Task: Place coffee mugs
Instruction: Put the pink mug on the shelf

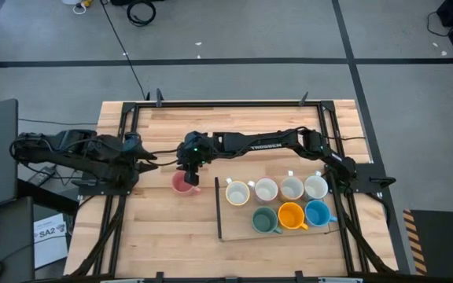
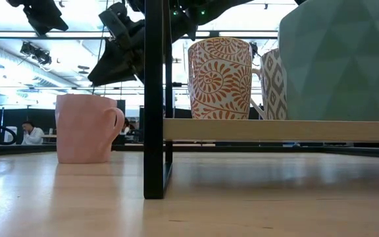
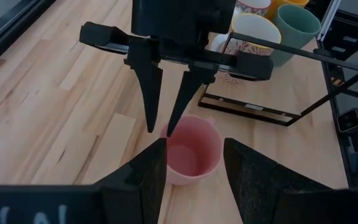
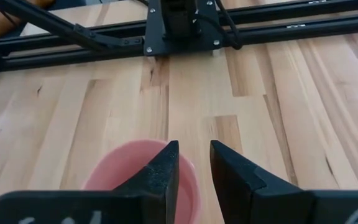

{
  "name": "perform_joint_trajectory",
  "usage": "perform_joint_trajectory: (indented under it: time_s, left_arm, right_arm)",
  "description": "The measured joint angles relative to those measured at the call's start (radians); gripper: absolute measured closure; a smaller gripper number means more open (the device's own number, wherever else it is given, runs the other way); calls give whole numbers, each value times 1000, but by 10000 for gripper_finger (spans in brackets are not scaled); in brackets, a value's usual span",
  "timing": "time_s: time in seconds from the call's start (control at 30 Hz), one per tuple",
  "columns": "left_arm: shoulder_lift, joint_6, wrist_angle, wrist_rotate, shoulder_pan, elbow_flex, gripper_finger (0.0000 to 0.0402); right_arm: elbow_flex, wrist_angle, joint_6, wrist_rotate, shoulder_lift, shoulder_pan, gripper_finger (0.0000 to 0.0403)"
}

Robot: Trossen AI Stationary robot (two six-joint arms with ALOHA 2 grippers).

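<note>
Pink mug (image 1: 183, 183) sits upright on the bare wooden table (image 1: 156, 236), just outside the black-framed rack (image 1: 220, 212), at 9 o'clock from the row of mugs. Right gripper (image 1: 189, 169) hangs directly over the pink mug's far rim; in the left wrist view its fingers (image 3: 149, 87) stand slightly apart, pointing down at the rim, holding nothing visible. Can't tell if a fingertip touches the rim. Left gripper (image 1: 144, 159) waits at 10 o'clock of the pink mug, jaws apart, empty. On the rack: four white patterned mugs (image 1: 237, 192) in the far row, then dark green mug (image 1: 264, 220), orange mug (image 1: 290, 215), blue mug (image 1: 317, 213) in the near row, all mouth up, close together.
</note>
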Motion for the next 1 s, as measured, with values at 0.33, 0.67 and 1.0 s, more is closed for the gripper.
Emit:
perform_joint_trajectory:
  time_s: [0.33, 0.67, 1.0]
  left_arm:
    - [0, 0, 0, 0, 0, 0, 235]
    - [0, 0, -2, 0, 0, 0, 235]
    - [0, 0, -7, 0, 0, 0, 235]
  right_arm:
    - [0, 11, 18, -1, 16, 2, 256]
    - [-3, 9, 0, 41, 62, 3, 234]
    - [-25, -21, -24, 55, 63, 3, 235]
